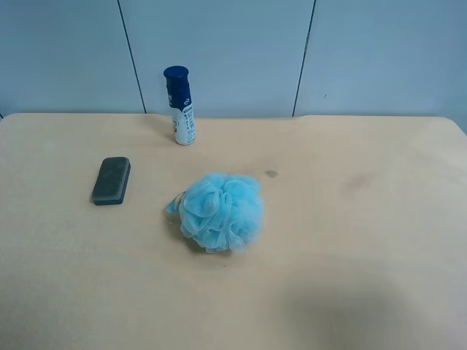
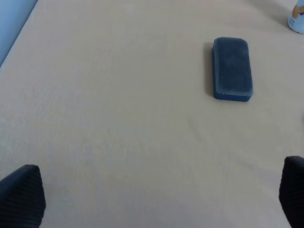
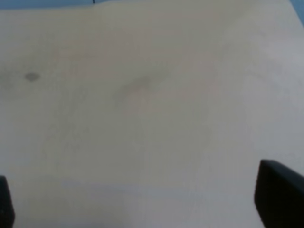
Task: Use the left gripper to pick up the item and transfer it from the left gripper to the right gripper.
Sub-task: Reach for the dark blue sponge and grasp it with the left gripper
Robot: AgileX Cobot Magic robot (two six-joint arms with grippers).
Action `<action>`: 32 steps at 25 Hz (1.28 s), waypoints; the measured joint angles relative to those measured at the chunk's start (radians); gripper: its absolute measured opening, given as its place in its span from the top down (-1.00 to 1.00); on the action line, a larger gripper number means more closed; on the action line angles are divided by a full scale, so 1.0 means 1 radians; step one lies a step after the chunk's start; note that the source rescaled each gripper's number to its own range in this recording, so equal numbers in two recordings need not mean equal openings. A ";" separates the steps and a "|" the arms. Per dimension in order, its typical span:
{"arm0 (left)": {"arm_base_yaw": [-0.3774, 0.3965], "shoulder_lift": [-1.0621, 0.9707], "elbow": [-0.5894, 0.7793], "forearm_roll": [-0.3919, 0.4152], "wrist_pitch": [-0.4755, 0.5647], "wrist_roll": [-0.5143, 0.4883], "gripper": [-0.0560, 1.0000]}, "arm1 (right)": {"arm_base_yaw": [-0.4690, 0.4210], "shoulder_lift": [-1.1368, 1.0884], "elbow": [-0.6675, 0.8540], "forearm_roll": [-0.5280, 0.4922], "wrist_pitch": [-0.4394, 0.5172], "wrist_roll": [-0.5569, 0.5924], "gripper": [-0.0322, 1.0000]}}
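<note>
The item (image 1: 111, 180), a small flat dark grey block with rounded corners, lies on the beige table at the exterior high view's left. It also shows in the left wrist view (image 2: 232, 68), lying flat, well ahead of my left gripper (image 2: 156, 199). That gripper is open and empty, with only its two black fingertips (image 2: 21, 194) showing at the frame's corners. My right gripper (image 3: 142, 204) is open and empty over bare table, its fingertips (image 3: 280, 197) far apart. Neither arm shows in the exterior high view.
A fluffy light-blue mesh bath puff (image 1: 221, 211) sits near the table's middle, right of the item. An upright white bottle with a dark blue cap (image 1: 180, 105) stands behind them near the far edge; its base shows in the left wrist view (image 2: 297, 18). A blue-grey wall (image 1: 233, 51) rises behind the table.
</note>
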 joint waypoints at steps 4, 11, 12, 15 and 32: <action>0.000 0.000 0.000 0.000 0.000 0.000 -1.00 | 0.000 0.000 0.000 0.000 0.000 0.000 -1.00; 0.000 0.000 0.000 0.000 0.000 0.000 -1.00 | 0.000 0.000 0.000 0.000 0.000 0.000 -1.00; 0.000 0.000 0.000 0.000 0.000 0.000 -1.00 | 0.000 0.000 0.000 0.000 0.000 0.000 -1.00; 0.000 0.001 0.000 0.001 0.000 0.000 -1.00 | 0.000 0.000 0.000 0.000 0.000 0.000 -1.00; 0.000 0.867 -0.416 0.026 0.091 -0.006 -1.00 | 0.000 0.000 0.000 0.000 0.000 0.000 -1.00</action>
